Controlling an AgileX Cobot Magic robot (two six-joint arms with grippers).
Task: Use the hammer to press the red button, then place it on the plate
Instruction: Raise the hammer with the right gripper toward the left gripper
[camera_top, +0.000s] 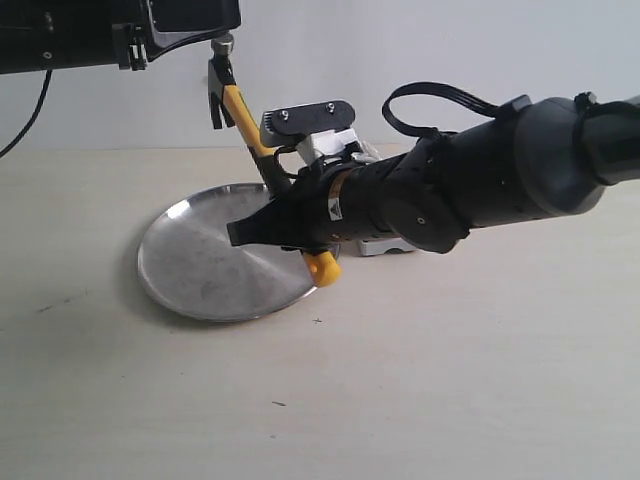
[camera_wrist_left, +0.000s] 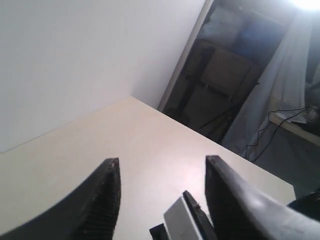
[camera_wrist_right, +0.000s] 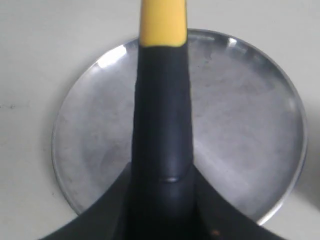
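My right gripper (camera_top: 262, 225) is shut on the black grip of the hammer (camera_top: 240, 110). The hammer stands tilted over the plate (camera_top: 190, 270), dark head up and looped yellow end down near the plate's right rim. In the right wrist view the handle (camera_wrist_right: 162, 100) runs out from between the fingers, with the plate (camera_wrist_right: 240, 115) under it. At the top left my left gripper (camera_top: 195, 35) hangs just above the hammer head. Its view shows the left gripper (camera_wrist_left: 162, 160) open with nothing between its fingers. The red button is hidden.
A small light grey block (camera_top: 385, 245) shows on the table under the right arm, mostly covered by it. The right arm (camera_top: 480, 180) spans the right half of the table. A white wall stands behind. The table's side edge (camera_wrist_left: 210, 135) borders a dark room.
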